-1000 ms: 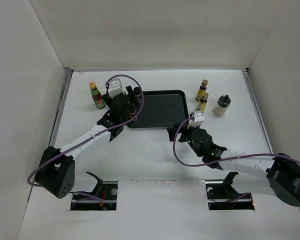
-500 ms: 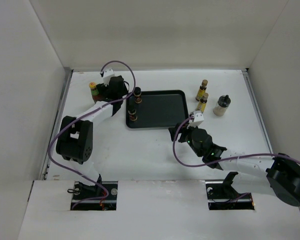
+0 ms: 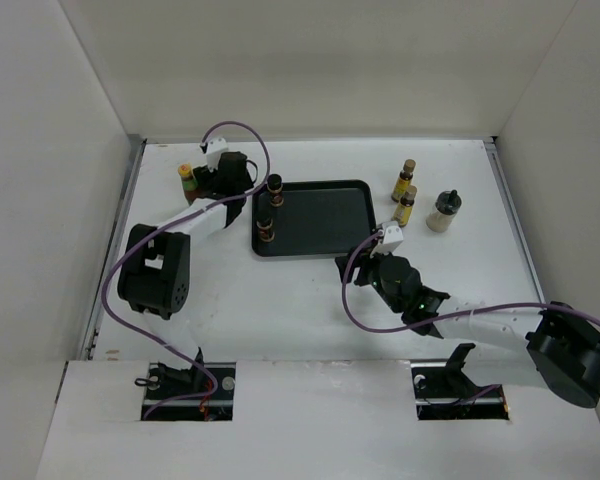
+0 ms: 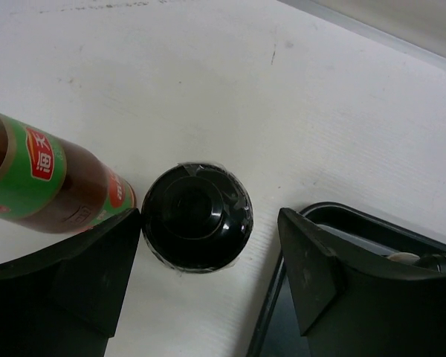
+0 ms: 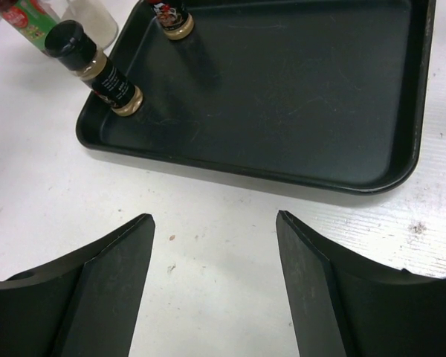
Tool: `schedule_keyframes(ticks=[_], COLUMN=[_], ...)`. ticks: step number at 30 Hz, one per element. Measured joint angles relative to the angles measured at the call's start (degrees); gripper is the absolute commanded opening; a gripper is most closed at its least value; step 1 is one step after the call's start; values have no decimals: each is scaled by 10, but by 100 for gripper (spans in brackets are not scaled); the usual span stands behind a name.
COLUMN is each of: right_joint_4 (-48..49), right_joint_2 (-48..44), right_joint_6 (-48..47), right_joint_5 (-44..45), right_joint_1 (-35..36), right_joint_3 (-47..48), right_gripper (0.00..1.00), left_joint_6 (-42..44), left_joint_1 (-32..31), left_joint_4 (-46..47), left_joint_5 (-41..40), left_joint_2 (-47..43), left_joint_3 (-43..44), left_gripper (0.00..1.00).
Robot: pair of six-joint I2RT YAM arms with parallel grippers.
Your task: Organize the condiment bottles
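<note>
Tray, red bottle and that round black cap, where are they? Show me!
tray (image 3: 325, 215): top external view, on its bare floor.
red bottle (image 4: 18, 186): left wrist view, on its green label.
round black cap (image 4: 197, 217): left wrist view, on the middle of its top.

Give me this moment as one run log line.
left pincer: open, straddling black-capped bottle beside red bottle | right pincer: open, empty, near tray front | in tray: two dark jars
</note>
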Motion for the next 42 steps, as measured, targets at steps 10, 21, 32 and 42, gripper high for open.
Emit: schedule_keyframes(ticks=[10,21,32,42], right_joint_4=[0,-4,-4,-4], right_joint_2=[-1,-12,-36,-50], right_joint_6=[0,0,1,1], right_joint_5=[0,0,2,6], right_joint_1=[0,0,0,-2], right_joint_3=[0,0,0,-3], right_gripper=[75,78,81,82], left_joint_6=[2,27,65,67], left_joint_1=[6,-70,-198,-211], left_joint_4=[8,3,94,86], left_joint_5=[-1,-38,-51,-24], left_joint_2=[25,-164,-132,44], left_joint_3=[10,-40,36,47], left_gripper=[33,32,32,34])
